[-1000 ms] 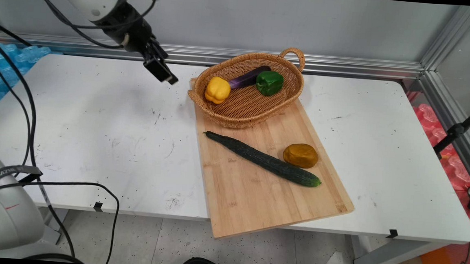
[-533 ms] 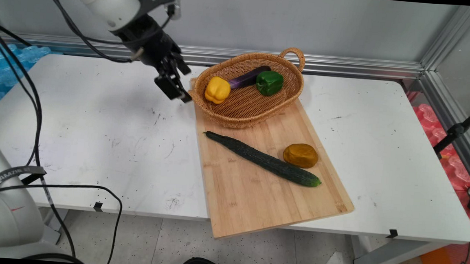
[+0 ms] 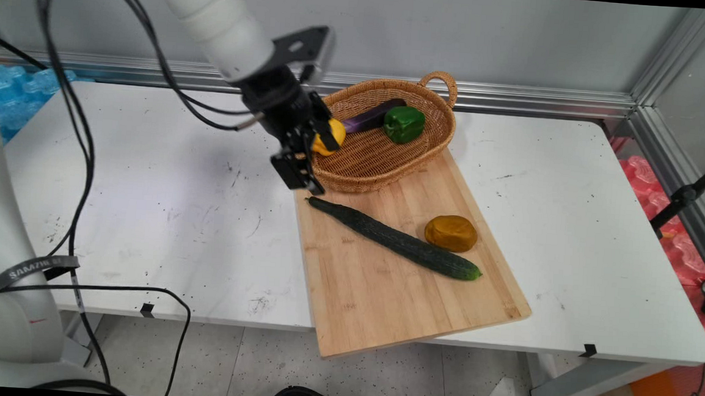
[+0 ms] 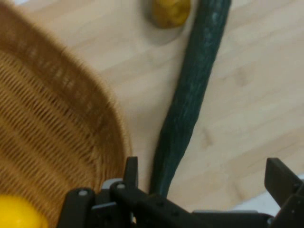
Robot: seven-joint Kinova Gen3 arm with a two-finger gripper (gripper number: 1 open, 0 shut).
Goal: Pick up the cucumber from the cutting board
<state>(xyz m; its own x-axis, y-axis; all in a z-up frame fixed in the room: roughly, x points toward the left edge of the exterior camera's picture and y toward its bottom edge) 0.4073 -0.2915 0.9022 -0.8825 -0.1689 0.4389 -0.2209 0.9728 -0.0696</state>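
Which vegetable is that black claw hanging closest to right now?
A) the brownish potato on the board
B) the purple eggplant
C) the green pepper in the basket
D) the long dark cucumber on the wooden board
D: the gripper hangs open just above the stem end of the cucumber, beside the basket; the hand view shows the cucumber running up between its fingers.

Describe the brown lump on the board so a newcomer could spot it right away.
Start at the wooden cutting board lying across the white table, with a wicker basket on its far end. Nearer than the basket a long dark green cucumber lies diagonally, and the potato sits just beside its right half, on the far side. It is the only rounded, mustard-brown thing outside the basket.
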